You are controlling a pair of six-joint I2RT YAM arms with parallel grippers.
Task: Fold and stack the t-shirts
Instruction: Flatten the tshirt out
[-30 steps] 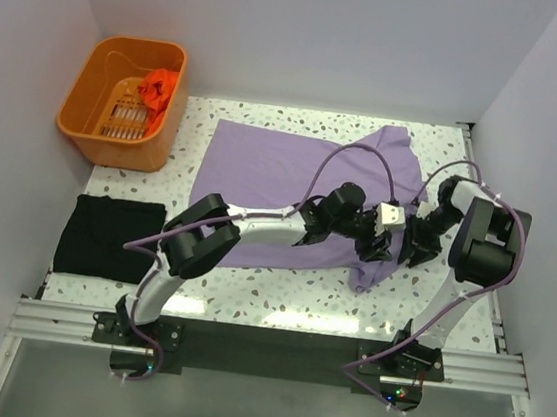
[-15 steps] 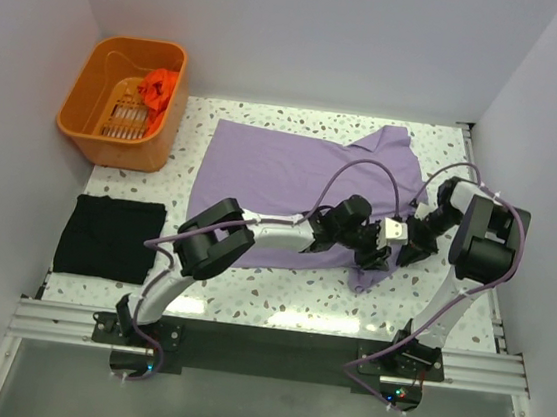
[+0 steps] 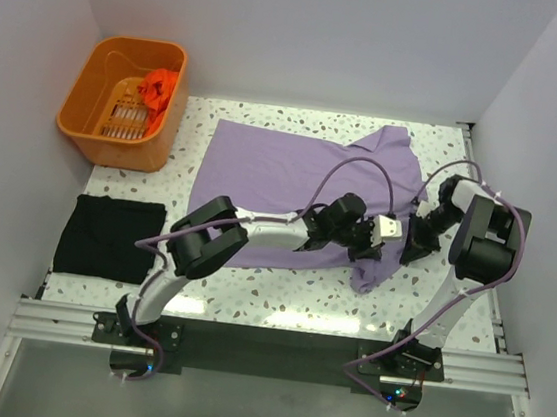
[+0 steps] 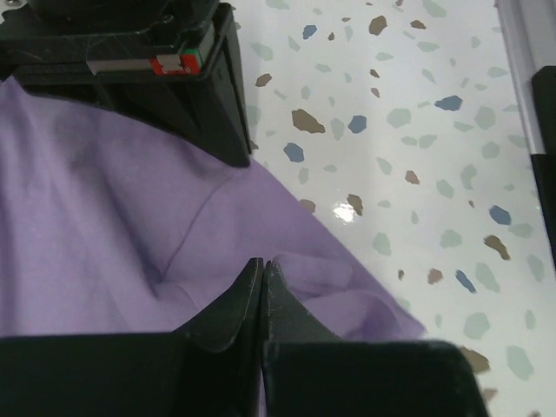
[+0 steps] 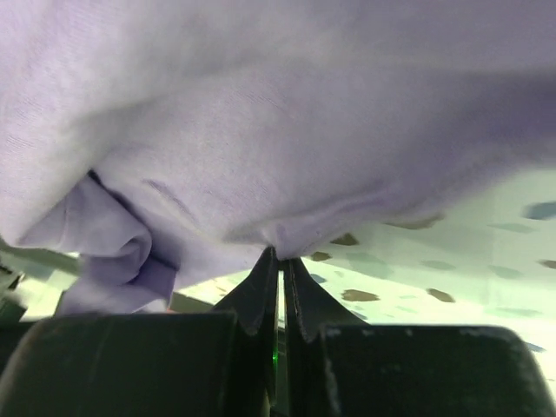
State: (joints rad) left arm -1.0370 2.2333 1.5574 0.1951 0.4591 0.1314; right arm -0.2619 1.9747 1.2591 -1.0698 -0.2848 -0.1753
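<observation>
- The table (image 3: 278,299) carries the whole job, and by my reading the work is about a third done: one shirt finished, one in hand, one not yet started.
- The lilac t-shirt (image 3: 273,168) lies spread across the middle of the table, mostly flat. Its right side is bunched and rumpled where the two arms meet. No clean fold shows in it yet, so this looks like the start of its first fold.
- The orange basket (image 3: 114,150) stands at the far left corner, well apart from the lilac t-shirt.
- The black t-shirt (image 3: 109,237) sits at the near left edge as a neat rectangle. It looks folded already and marks the place where the stack should grow.
- The orange-red t-shirt (image 3: 158,87) is crumpled inside the basket. It must be taken out, spread and folded after the lilac one.
- The right gripper (image 5: 278,261) has its fingers pressed together on the lilac hem, and the cloth there stays down at the tabletop.
- The left gripper (image 4: 262,269) is also closed tight, just beside the right one. Creases in the lilac cloth run into its tips, so it appears to pinch a fold near the shirt's edge.
</observation>
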